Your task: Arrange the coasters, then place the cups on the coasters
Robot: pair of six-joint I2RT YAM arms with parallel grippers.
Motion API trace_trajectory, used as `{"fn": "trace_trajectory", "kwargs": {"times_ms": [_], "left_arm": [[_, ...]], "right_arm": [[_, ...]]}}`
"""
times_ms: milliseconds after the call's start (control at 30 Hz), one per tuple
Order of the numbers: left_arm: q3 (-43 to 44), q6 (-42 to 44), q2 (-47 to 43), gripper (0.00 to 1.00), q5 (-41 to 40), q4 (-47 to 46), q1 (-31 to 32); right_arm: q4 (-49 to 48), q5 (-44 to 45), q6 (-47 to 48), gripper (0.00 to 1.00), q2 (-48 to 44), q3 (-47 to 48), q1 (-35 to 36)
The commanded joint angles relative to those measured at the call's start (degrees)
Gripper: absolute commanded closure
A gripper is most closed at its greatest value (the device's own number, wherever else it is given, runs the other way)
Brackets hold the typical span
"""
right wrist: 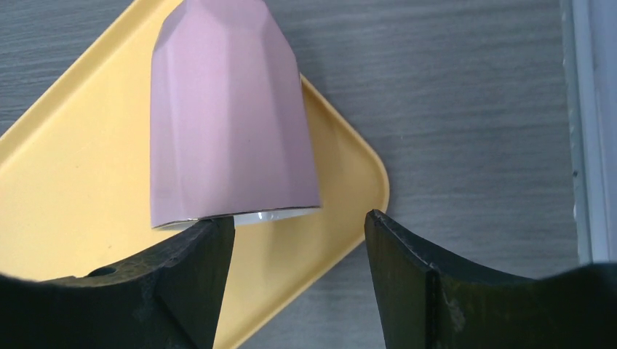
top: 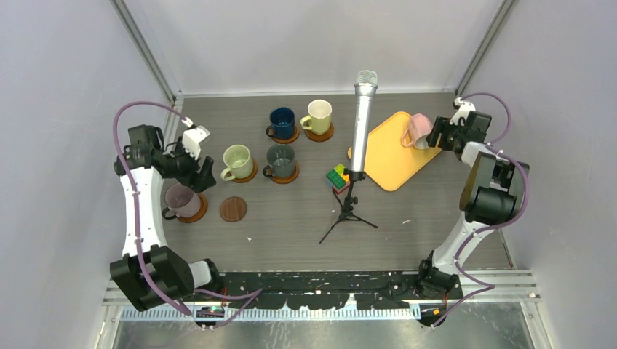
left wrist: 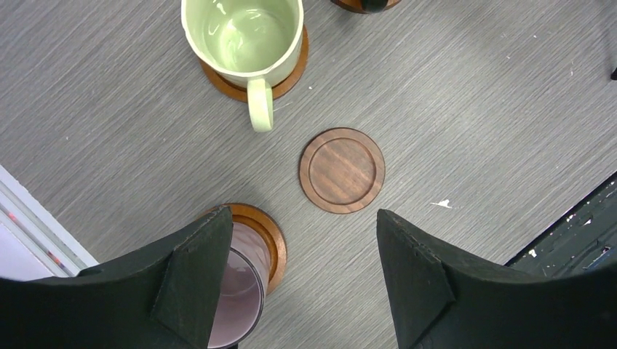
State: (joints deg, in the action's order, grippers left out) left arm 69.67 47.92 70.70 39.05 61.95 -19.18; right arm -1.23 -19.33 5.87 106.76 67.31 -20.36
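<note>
Leaning with its mouth toward the right gripper [right wrist: 298,218], the pink cup [right wrist: 233,123] is at the back right edge of the tray [right wrist: 65,189], far on the right side of the table [top: 422,218]. Whether it rests on the tray or is a little lifted, I cannot tell. The right jaws stand spread. One finger [right wrist: 196,276] is at the rim, and the other is clearly apart from the cup wall, so nothing is pinched. This pose seems meant for taking the cup by its rim.

The empty coaster [top: 233,209] waits on the left, just beside the mauve cup [top: 180,201], which sits on its own coaster. The other four cups also stand on coasters behind, in two pairs. I judge that only the pink cup remains to be placed.

The left gripper [left wrist: 302,225] hovers above the mauve cup and the empty coaster, its jaws spread and holding nothing. It probably must give room before the pink cup arrives.

Between the tray and the coaster stand the mic [top: 361,123] on its tripod and some coloured blocks [top: 336,177]. The way in front of the tripod legs looks more open. The tray corner is near the right table edge.
</note>
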Motion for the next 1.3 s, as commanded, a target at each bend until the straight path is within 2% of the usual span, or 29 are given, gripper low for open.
{"fn": "trace_trajectory", "kwargs": {"times_ms": [0, 433, 567, 700, 767, 867, 967, 1100, 1267], "left_arm": [[2.8, -1.8, -1.4, 0.26, 0.2, -1.0, 1.6], [4.2, -4.3, -0.1, 0.25, -1.8, -1.7, 4.8], [4.2, -5.1, -0.2, 0.25, -2.9, -2.1, 6.1], [4.6, -5.9, 0.2, 0.25, -4.9, -2.4, 8.1], [5.0, -6.3, 0.4, 0.25, -5.2, -2.5, 8.9], [5.3, -7.1, 0.8, 0.25, -5.5, -3.4, 10.5], [5.6, -8.0, 1.2, 0.25, -6.6, -5.3, 13.2], [7.7, -8.1, 2.5, 0.25, -9.9, -7.7, 18.3], [13.2, -9.2, 7.7, 0.25, -13.6, -11.0, 26.7]], "right_arm": [[-17.8, -3.4, 4.5, 0.3, 1.6, -2.3, 0.0], [-37.2, -11.5, 12.7, 0.31, 10.3, -5.0, 0.1], [-41.5, -13.1, 12.6, 0.33, 12.2, -4.7, 0.2], [-42.4, -13.9, 10.8, 0.48, 12.2, -4.3, 0.2], [-42.3, -14.1, 9.6, 0.61, 11.1, -4.8, 0.2], [-40.4, -14.2, 6.8, 0.83, 8.8, -5.3, 0.2], [-36.0, -13.5, 3.4, 0.99, 5.8, -4.2, 0.4], [-25.0, -11.7, -2.2, 1.0, 2.5, -0.4, 0.8], [-10.0, -4.9, -12.8, 1.0, -1.3, 4.1, 2.8]]}}
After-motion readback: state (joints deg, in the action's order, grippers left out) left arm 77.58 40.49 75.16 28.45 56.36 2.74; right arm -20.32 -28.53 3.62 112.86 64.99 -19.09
